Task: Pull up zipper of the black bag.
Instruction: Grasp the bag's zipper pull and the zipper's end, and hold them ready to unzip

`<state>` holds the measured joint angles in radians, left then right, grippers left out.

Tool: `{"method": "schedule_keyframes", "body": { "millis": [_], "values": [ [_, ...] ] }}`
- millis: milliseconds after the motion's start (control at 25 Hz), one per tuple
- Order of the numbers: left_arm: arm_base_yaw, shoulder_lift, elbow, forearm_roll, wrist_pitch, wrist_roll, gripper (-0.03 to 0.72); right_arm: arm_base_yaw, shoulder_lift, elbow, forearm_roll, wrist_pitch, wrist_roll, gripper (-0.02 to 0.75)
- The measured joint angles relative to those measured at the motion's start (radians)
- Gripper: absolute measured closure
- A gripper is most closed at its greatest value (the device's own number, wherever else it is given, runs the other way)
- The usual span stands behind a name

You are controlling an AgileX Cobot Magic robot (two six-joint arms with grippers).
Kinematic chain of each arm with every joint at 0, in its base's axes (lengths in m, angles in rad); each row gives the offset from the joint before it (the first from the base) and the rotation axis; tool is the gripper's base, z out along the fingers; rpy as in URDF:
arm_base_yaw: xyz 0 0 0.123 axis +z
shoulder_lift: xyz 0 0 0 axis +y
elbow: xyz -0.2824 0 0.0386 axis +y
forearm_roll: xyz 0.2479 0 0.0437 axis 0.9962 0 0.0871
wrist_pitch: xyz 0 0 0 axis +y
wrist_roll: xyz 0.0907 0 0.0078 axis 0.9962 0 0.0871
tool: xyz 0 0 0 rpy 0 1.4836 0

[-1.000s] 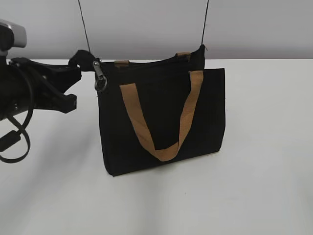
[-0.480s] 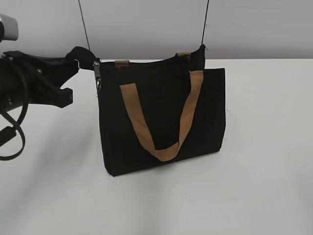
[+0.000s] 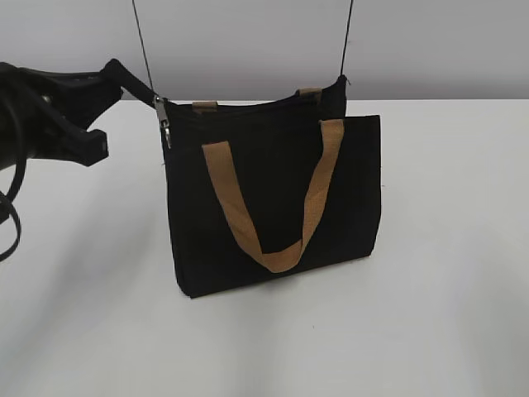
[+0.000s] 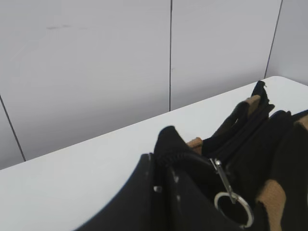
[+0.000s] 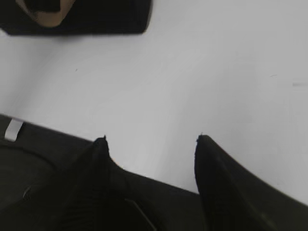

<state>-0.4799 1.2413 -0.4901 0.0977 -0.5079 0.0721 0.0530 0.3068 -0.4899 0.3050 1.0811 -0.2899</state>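
Note:
The black bag (image 3: 273, 198) stands upright on the white table, with a tan strap handle (image 3: 273, 207) hanging down its front. The zipper runs along its top edge. The silver slider (image 3: 160, 109) sits at the bag's top left corner, and its ring pull (image 4: 233, 209) hangs down. My left gripper (image 3: 116, 73) is shut on the black fabric tab (image 4: 168, 139) at the zipper's left end, just left of the slider, and the tab is stretched out to the left. My right gripper (image 5: 151, 139) is open and empty above the table. A bottom corner of the bag (image 5: 82, 19) is far from it.
A grey panelled wall (image 3: 248, 41) stands behind the white table (image 3: 438, 248). Two thin dark lines run up the wall behind the bag. A dark edge and a white label (image 5: 13, 130) show at the lower left of the right wrist view.
My left arm has moved left and slightly up, drawing the black end tab out to the left. The slider and its pull have risen a little at the corner. The bag's body stays put.

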Motion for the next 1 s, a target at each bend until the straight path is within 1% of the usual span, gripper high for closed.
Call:
{"method": "schedule_keyframes", "body": {
  "millis": [120,280,440,560,640,720,1000],
  "values": [
    [0.000,-0.005,0.001,0.001,-0.001,0.000,0.676,0.000,0.140,-0.015,0.107,-0.072,-0.153,0.296],
    [0.000,-0.006,0.001,0.001,0.000,0.000,0.676,0.006,0.297,-0.020,0.342,-0.226,-0.371,0.296],
    [0.000,-0.006,0.001,0.001,0.003,0.000,0.676,0.082,0.458,-0.023,0.587,-0.344,-0.645,0.296],
    [0.000,-0.006,0.001,0.002,0.012,0.000,0.676,0.154,0.638,-0.059,0.715,-0.380,-0.841,0.296],
    [0.000,-0.006,0.001,0.001,0.015,0.000,0.676,0.200,0.731,-0.108,0.770,-0.384,-0.937,0.296],
    [-0.001,-0.006,0.001,0.001,0.018,0.000,0.676,0.238,0.823,-0.172,0.805,-0.396,-0.994,0.296],
    [-0.001,-0.007,0.001,0.001,0.021,0.000,0.676,0.347,1.116,-0.414,0.825,-0.415,-1.063,0.296]
  ]
}}
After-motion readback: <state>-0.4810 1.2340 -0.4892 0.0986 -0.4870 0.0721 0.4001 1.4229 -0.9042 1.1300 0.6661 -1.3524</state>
